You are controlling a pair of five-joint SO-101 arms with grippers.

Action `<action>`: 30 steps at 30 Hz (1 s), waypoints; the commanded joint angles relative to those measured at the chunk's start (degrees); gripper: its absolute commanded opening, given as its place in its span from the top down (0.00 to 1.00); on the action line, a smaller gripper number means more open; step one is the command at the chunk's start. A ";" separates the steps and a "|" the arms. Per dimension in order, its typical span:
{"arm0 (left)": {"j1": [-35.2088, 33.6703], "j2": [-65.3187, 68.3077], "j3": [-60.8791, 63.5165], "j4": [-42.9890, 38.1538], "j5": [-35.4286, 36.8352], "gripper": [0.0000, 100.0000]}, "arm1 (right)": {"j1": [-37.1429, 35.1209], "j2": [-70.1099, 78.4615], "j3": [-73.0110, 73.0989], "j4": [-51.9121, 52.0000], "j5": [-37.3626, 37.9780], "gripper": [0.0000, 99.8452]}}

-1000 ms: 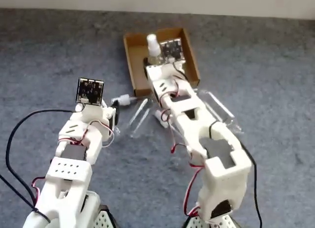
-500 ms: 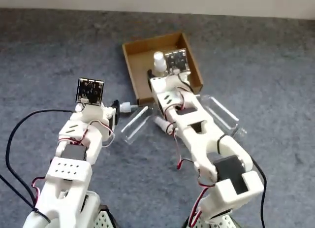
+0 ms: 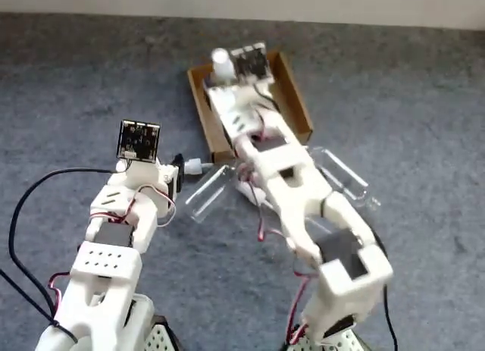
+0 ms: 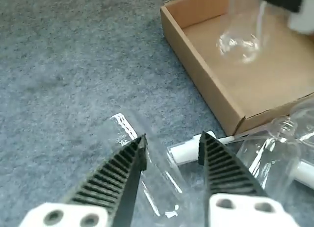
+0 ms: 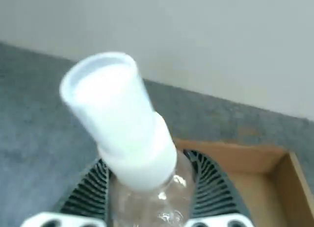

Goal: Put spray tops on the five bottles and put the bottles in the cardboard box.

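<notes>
My right gripper (image 3: pixel 220 84) is shut on a clear bottle with a white spray top (image 3: pixel 221 61), holding it upright over the far end of the cardboard box (image 3: pixel 200 101). In the right wrist view the white spray top (image 5: pixel 115 116) stands up between the fingers (image 5: pixel 203 180). The left wrist view shows that bottle's base (image 4: pixel 239 40) above the box floor (image 4: pixel 255 75). My left gripper (image 4: pixel 171 141) is open low over the carpet, with a loose white spray top (image 4: pixel 186 152) and a lying clear bottle (image 4: pixel 157 178) between its fingers. From above, the left gripper (image 3: pixel 179 171) sits beside that spray top (image 3: pixel 195 167).
More clear bottles lie on the grey carpet: one in front of the box (image 3: pixel 206 190) and others right of the right arm (image 3: pixel 342 173). A clear bottle neck (image 4: pixel 282 138) lies by the box's near corner. Open carpet stretches to the left and far right.
The right arm has risen, lifting the capped bottle higher over the box. The left arm has not moved.
</notes>
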 commanded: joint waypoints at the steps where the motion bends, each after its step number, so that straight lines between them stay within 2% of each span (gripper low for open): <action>1: -3.21 0.75 -1.01 -3.34 -0.53 0.84 | -1.01 6.81 -18.68 4.09 0.26 1.00; 14: -3.30 0.75 -0.92 -4.22 -0.53 0.84 | -0.84 39.87 -64.22 20.00 0.26 1.00; 26: -3.30 0.75 -0.92 -4.31 -0.53 0.84 | -0.75 54.64 -86.11 33.10 0.53 0.99; 30: -3.21 0.75 -0.92 -4.31 -0.53 0.84 | -0.84 56.57 -91.38 37.49 0.53 0.89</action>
